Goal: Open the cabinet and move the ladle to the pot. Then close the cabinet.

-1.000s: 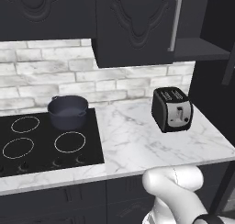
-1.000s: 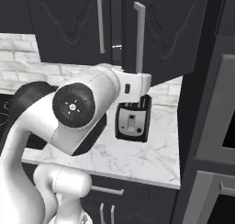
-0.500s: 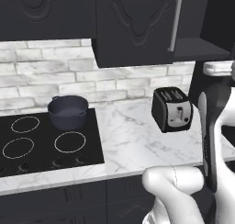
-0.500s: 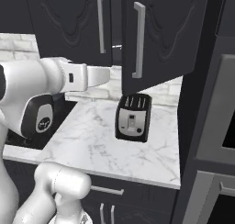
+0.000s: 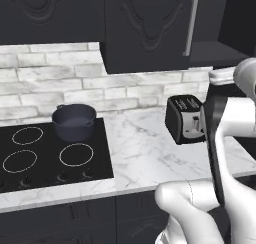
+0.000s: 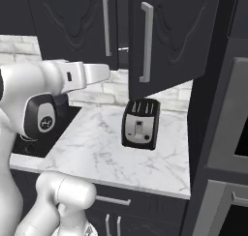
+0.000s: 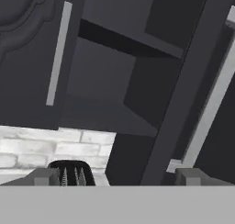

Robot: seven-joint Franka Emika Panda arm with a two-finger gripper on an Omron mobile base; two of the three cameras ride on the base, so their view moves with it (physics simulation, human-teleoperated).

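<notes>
While my arm reaches up in front of the wall units, the cabinet [image 6: 164,36] stands with its right door swung outward, its long silver bar handle [image 6: 146,41] facing the room; the left door [image 5: 145,28] is shut. In the hand view the opening shows a dark shelf [image 7: 124,44] between the two door handles, and I cannot make out the ladle on it.

Below, the marble counter [image 5: 145,153] runs along the white brick backsplash [image 5: 60,88]. At the counter's left end sits the black cooktop [image 5: 45,158] with ring markings. The pot [image 5: 74,121] rests on the cooktop's rear right ring, near the back edge, lidless, with nothing visible in it.

A black toaster [image 6: 140,124] stands toward the counter's right end, near the back edge, well apart from the pot. No readable writing or brand shows on any item.

My claw [image 7: 117,175] is spread fully wide, fingertips [image 7: 46,176] apart, holding nothing, aimed up into the open cabinet.
</notes>
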